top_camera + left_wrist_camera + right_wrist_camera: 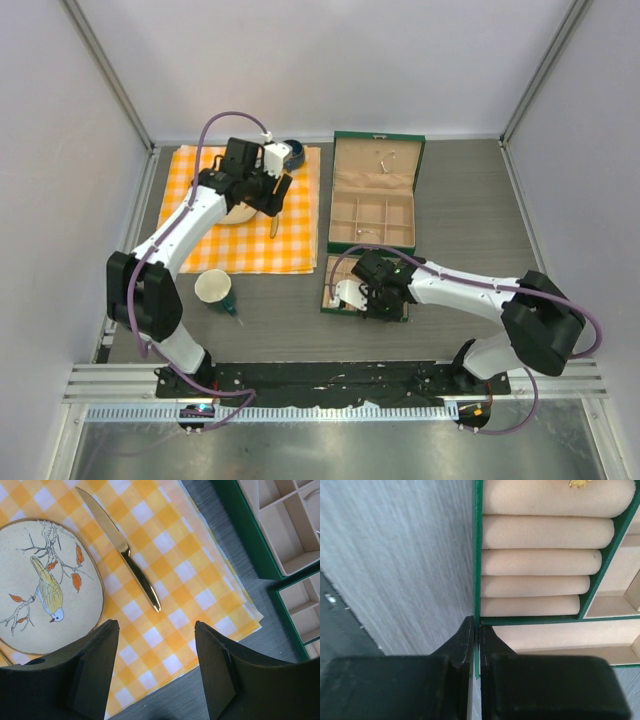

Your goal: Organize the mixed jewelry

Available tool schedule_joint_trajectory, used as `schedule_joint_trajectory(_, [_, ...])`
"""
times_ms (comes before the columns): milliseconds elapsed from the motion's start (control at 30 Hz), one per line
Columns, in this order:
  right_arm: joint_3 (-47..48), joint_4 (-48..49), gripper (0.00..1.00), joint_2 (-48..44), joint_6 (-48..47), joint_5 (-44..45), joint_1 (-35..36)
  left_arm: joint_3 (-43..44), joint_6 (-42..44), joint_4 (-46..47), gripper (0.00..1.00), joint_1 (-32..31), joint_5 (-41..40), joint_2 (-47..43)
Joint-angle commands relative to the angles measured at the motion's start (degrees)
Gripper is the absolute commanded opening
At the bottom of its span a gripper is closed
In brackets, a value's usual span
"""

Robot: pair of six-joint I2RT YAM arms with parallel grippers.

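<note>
The green beige-lined box [375, 190] stands open at the table's middle, and its tray [334, 270] lies in front of it. My right gripper [372, 300] is over the tray; in the right wrist view it [478, 626] is shut on the tray's thin green side wall [477, 555]. A small gold piece [578, 483] sits on the tray's topmost beige roll. A thin silver piece [385, 160] lies in the box lid. My left gripper [156, 630] is open and empty above the checked cloth's edge [170, 645]. Another silver piece lies in a front compartment of the box.
On the orange checked cloth [200, 245] lie a bird-painted plate [45, 585] and a gold knife [130, 565]. A blue bowl [290, 153] stands at the cloth's back. A paper cup [212, 287] stands in front of the cloth.
</note>
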Motion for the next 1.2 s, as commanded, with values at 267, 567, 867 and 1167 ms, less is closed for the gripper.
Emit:
schedule_joint_trajectory(267, [14.5,-10.0,0.01,-6.2,2.3,-2.0,2.5,0.8,0.1,1.6,0.66,1.0,0.3,-2.2])
schedule_joint_trajectory(567, [19.7,-12.7,0.01,-4.9,-2.6,8.3,2.4,1.3,-0.1,1.2,0.66,1.2,0.7,-2.1])
schedule_joint_trajectory(867, [26.1,-13.7,0.01,0.0,-10.5,8.4,-5.8,1.6,0.0,1.1,0.66,1.5,1.4,-2.4])
schedule_joint_trajectory(1167, [34.6,-15.9,0.01,7.9,-19.0,4.6,-14.9,2.6,0.0,1.0,0.66,2.3,1.9,-1.8])
